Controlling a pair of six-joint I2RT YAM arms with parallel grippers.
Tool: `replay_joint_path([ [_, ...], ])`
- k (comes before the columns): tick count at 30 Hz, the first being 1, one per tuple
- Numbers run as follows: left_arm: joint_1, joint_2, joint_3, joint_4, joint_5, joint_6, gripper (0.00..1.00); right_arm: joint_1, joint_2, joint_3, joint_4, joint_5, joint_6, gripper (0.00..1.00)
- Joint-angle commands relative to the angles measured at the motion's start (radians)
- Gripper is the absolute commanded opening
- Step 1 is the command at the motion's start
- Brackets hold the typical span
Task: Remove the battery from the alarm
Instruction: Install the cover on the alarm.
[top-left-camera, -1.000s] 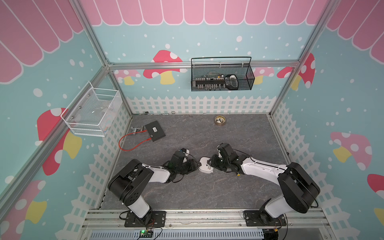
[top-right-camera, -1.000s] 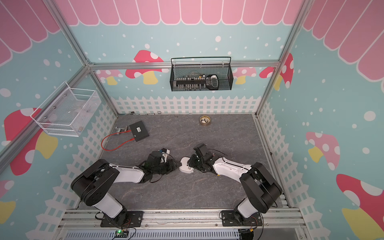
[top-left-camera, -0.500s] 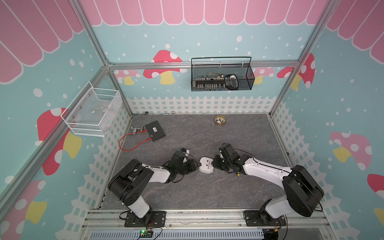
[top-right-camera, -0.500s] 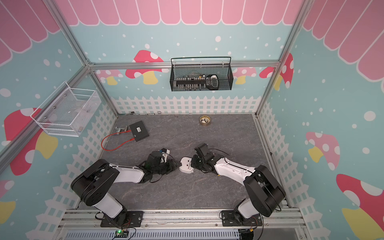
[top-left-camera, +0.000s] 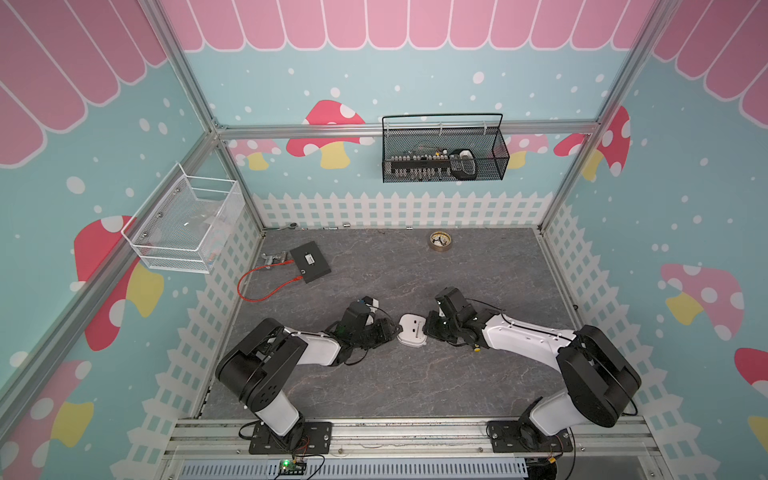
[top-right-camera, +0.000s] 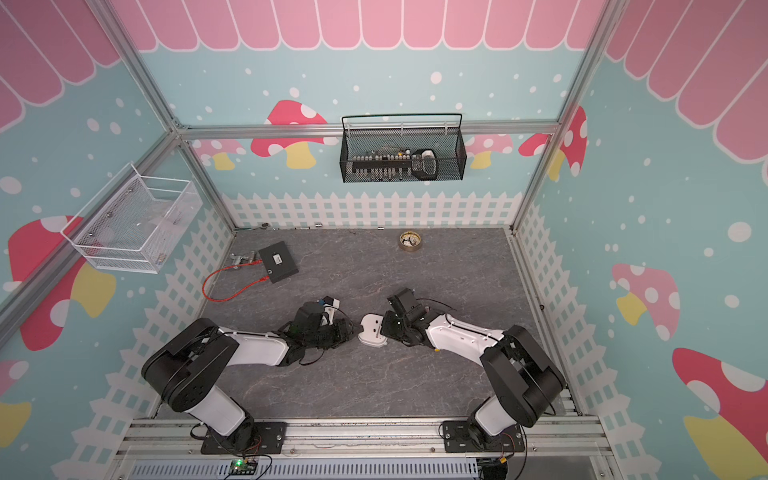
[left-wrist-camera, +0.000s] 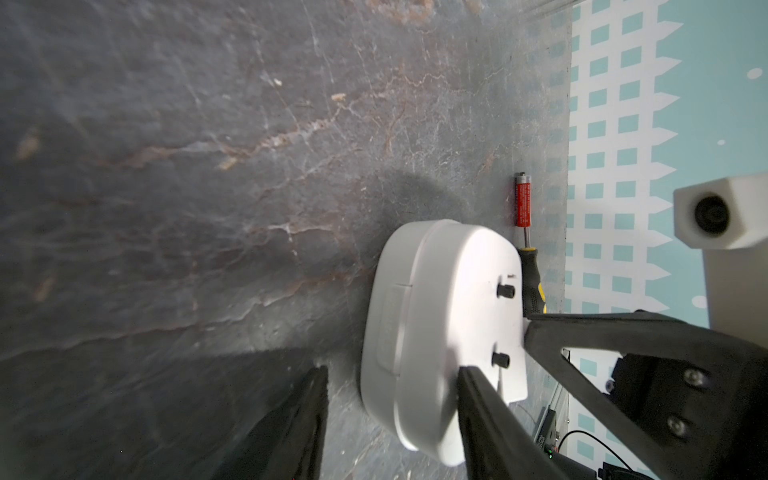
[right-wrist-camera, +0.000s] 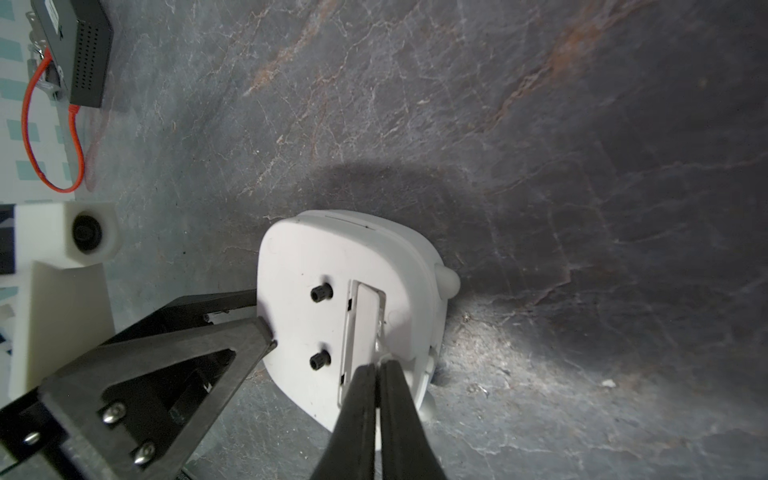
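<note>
The white alarm lies back up, slightly tilted, between both arms. Its back carries two black knobs and a narrow white cover plate sitting askew in its recess. A red battery lies on the table near the alarm. My right gripper is shut, its tips pressed at the end of the cover plate. My left gripper is open and straddles the alarm's opposite edge. One of its fingers rests on the back; the other stays a little apart from the front.
A flat black box with a red cable lies back left. A roll of tape with small parts inside sits near the back fence. A screwdriver lies near the alarm, under my right arm. A black wire basket and a white basket hang on the walls.
My right gripper's fingers have closed together at the end of the cover plate. The left gripper and the alarm have stayed put.
</note>
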Motion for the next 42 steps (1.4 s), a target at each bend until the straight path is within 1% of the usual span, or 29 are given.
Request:
replay_joint_path([
  [1,-0.003,-0.003,-0.014,-0.038,-0.017,0.013,0.53,-0.006,0.012,0.003,0.031,-0.011,0.0,0.05],
  [3,-0.003,-0.003,-0.014,-0.039,-0.017,0.014,0.53,-0.008,0.012,-0.005,0.043,-0.024,0.004,0.01],
  [6,-0.004,-0.001,-0.016,-0.036,-0.017,0.014,0.53,-0.009,0.008,-0.017,0.057,-0.032,0.013,0.0],
  [11,-0.004,0.001,-0.019,-0.028,-0.017,0.009,0.52,-0.009,-0.021,-0.055,0.09,-0.032,0.046,0.0],
  [16,-0.004,0.003,-0.019,-0.022,-0.014,0.005,0.52,-0.01,-0.084,-0.101,0.11,-0.001,0.085,0.0],
  [20,-0.005,0.011,-0.014,-0.021,-0.012,0.004,0.52,-0.01,-0.107,-0.12,0.125,0.002,0.1,0.0],
  [31,-0.006,0.013,-0.008,-0.026,-0.017,0.006,0.52,-0.005,-0.123,-0.193,0.245,0.017,0.164,0.0],
  [42,-0.009,0.021,0.001,-0.025,-0.011,0.007,0.52,0.009,-0.126,-0.202,0.309,0.052,0.154,0.0],
])
